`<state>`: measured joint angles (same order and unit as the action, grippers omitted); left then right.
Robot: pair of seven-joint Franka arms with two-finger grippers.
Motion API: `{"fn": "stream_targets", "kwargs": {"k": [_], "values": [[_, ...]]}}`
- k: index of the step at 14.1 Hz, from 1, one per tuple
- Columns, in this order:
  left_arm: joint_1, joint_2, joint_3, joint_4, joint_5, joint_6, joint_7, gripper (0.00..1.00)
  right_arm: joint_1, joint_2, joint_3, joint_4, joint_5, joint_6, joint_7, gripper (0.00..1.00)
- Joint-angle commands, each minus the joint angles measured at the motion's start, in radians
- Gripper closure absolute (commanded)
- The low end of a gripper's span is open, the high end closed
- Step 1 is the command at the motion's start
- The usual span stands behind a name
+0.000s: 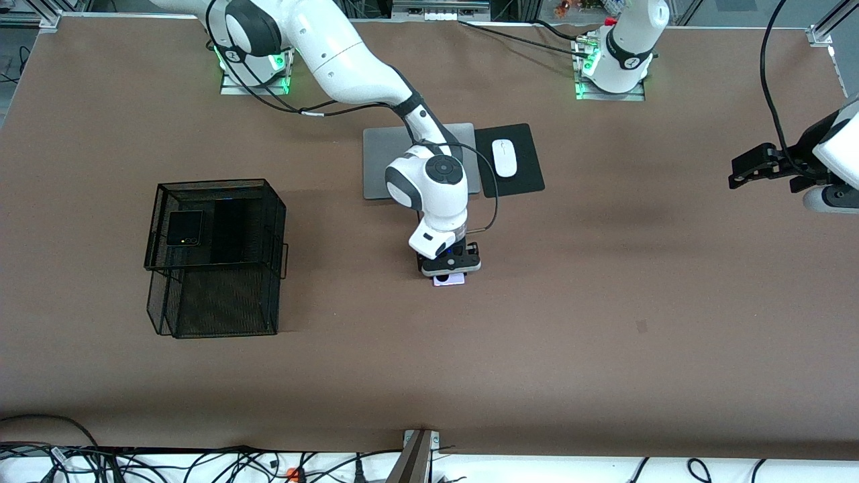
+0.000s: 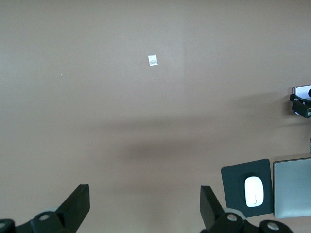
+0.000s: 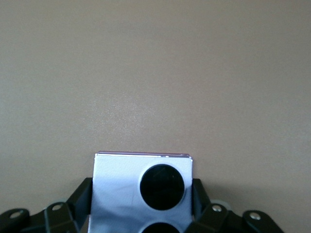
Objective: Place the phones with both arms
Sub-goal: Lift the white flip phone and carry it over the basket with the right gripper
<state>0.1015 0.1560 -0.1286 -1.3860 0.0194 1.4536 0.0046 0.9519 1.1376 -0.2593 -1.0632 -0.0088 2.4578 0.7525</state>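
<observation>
A squarish lilac-white phone (image 1: 449, 280) with two round black lenses lies flat on the brown table near its middle. My right gripper (image 1: 449, 271) is down on it. In the right wrist view the black fingers (image 3: 83, 194) press against both side edges of the phone (image 3: 119, 187), with my right gripper (image 3: 142, 189) shut on it. A squarish black folded phone (image 1: 184, 228) and a long slim black phone (image 1: 228, 231) lie in the black wire basket (image 1: 215, 182) toward the right arm's end. My left gripper (image 1: 735, 173) hangs open and empty over the left arm's end of the table (image 2: 144, 190).
A silver laptop (image 1: 379, 161) lies farther from the front camera than the lilac-white phone. Beside it a white mouse (image 1: 504, 157) rests on a black pad (image 1: 527, 151). A small white tag (image 2: 153, 60) sits on the bare table. Cables run along the nearest edge.
</observation>
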Motion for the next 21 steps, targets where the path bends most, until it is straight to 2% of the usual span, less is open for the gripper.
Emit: {"fn": "stream_targets", "kwargs": {"k": [1,3,6,9,11,14,18,21], "values": [[-0.002,-0.003,0.011,-0.007,-0.019,0.011,0.009,0.00,-0.005,-0.011,-0.012,0.025,-0.014,-0.028,0.001,1.00],[-0.002,-0.003,0.011,-0.007,-0.021,0.011,0.011,0.00,-0.013,-0.076,-0.024,0.025,-0.014,-0.164,-0.002,1.00],[-0.002,-0.003,0.006,-0.007,-0.026,0.011,0.011,0.00,-0.073,-0.229,-0.028,0.014,-0.002,-0.340,-0.083,1.00],[0.001,0.003,0.007,-0.011,-0.024,0.013,0.021,0.00,-0.174,-0.364,-0.032,-0.011,0.044,-0.524,-0.281,1.00],[0.000,0.022,0.007,-0.010,-0.016,0.019,0.023,0.00,-0.266,-0.441,-0.032,-0.047,0.046,-0.598,-0.413,1.00],[0.001,0.022,0.007,-0.010,-0.024,0.033,0.025,0.00,-0.396,-0.522,-0.032,-0.129,0.058,-0.629,-0.637,1.00],[0.001,0.020,0.007,-0.002,-0.019,0.037,0.018,0.00,-0.579,-0.510,-0.029,-0.184,0.064,-0.631,-0.826,1.00],[0.000,0.019,0.007,-0.002,-0.016,0.037,0.012,0.00,-0.644,-0.495,-0.029,-0.263,0.179,-0.541,-0.918,1.00]]}}
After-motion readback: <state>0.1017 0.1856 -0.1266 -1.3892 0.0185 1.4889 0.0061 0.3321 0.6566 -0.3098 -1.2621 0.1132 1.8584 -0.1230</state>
